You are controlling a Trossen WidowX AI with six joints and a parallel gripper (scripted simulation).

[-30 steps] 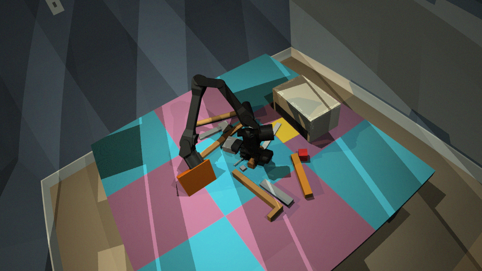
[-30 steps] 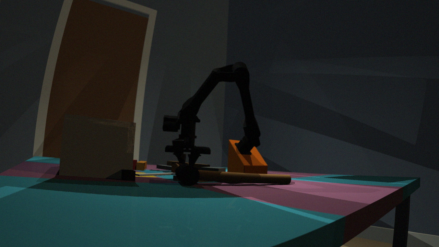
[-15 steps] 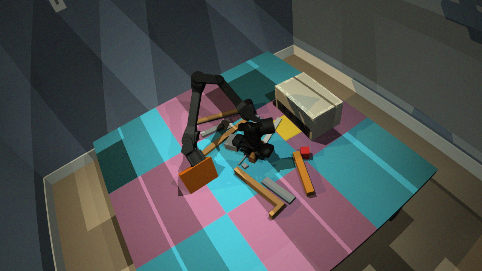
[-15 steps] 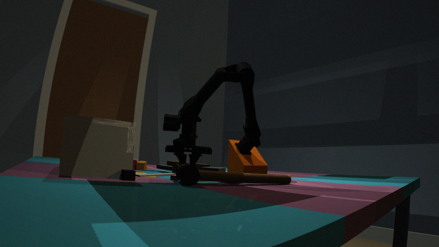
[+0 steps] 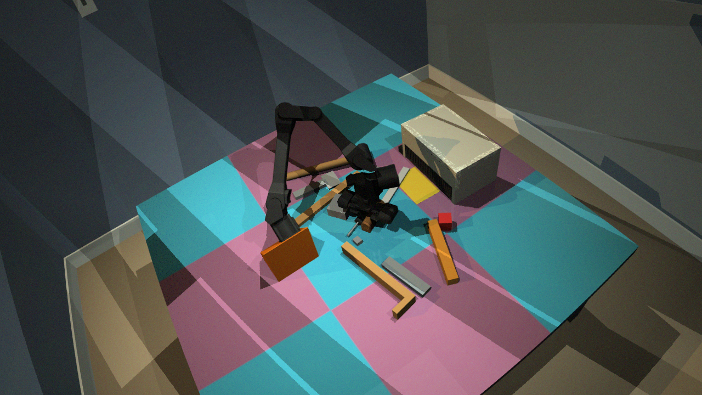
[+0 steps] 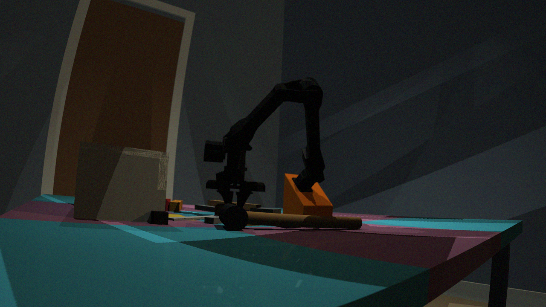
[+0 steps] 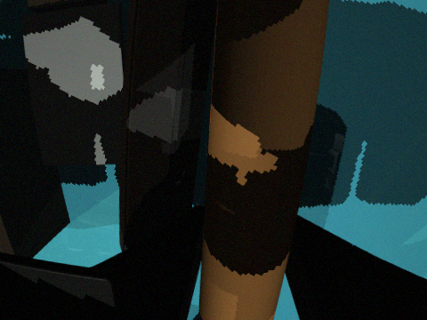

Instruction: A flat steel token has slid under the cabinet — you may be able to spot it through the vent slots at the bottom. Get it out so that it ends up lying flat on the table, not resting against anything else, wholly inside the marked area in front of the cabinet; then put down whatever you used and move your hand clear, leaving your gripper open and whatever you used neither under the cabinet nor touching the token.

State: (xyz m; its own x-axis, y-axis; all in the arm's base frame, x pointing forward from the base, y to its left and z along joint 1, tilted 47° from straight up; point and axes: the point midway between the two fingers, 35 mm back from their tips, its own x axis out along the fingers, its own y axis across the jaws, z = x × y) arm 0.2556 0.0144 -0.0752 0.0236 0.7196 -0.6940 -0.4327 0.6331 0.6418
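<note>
Gripper: its fingers (image 5: 370, 212) (image 6: 234, 204) are pinching 1 round wooden handle (image 5: 367, 224) (image 7: 267, 89).
Strip: the pale strip (image 5: 395, 185) (image 6: 193, 218), apparently part of the held tool, is reaching out from the gripper towards the cabinet (image 5: 476, 176) (image 6: 118, 186).
Token: it isn't showing in any of the 3 views; it is presumably hiding under the cabinet, beyond the gripper.
Yellow area: it (image 5: 419, 186) (image 6: 176, 216) is lying between gripper and cabinet, the strip's far end running by its edge.
Vents: the slots (image 5: 426, 169) are facing the gripper's side; a poorly aimed strip could be catching there.
Handle: if the strip is snagging, the round grip could be twisting.
Mallet: it (image 5: 316, 168) (image 6: 297, 220) is lying near the gripper; a wide swing could be knocking it.
</note>
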